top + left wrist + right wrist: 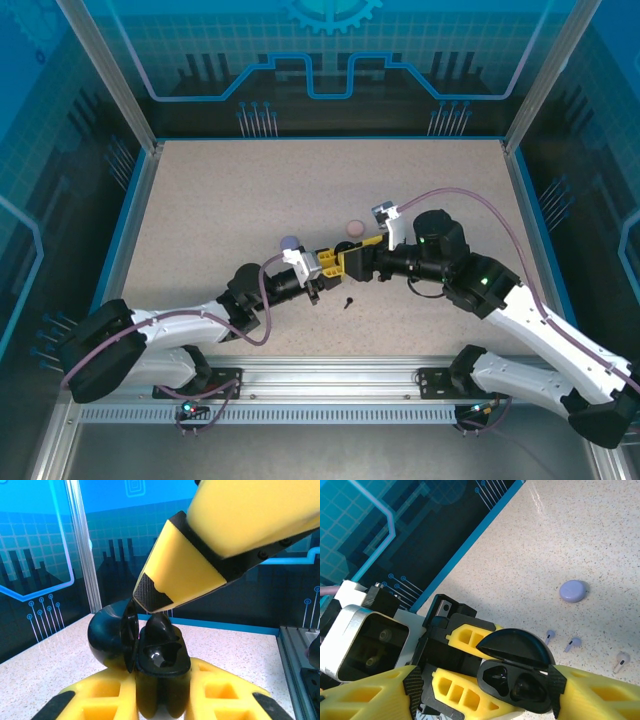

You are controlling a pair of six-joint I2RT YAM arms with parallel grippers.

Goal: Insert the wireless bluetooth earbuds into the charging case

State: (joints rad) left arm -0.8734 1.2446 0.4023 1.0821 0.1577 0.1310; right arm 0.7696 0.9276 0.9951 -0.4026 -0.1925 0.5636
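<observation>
The left pincer is clamped on the open black charging case, while the right pincer has its jaws apart around the case above the desk.

Top view, frame centre: left gripper and right gripper sit tip to tip, with the open charging case between the left's fingers. First closed case is upper left of them, second closed case just above, lone earbud just below.
</observation>
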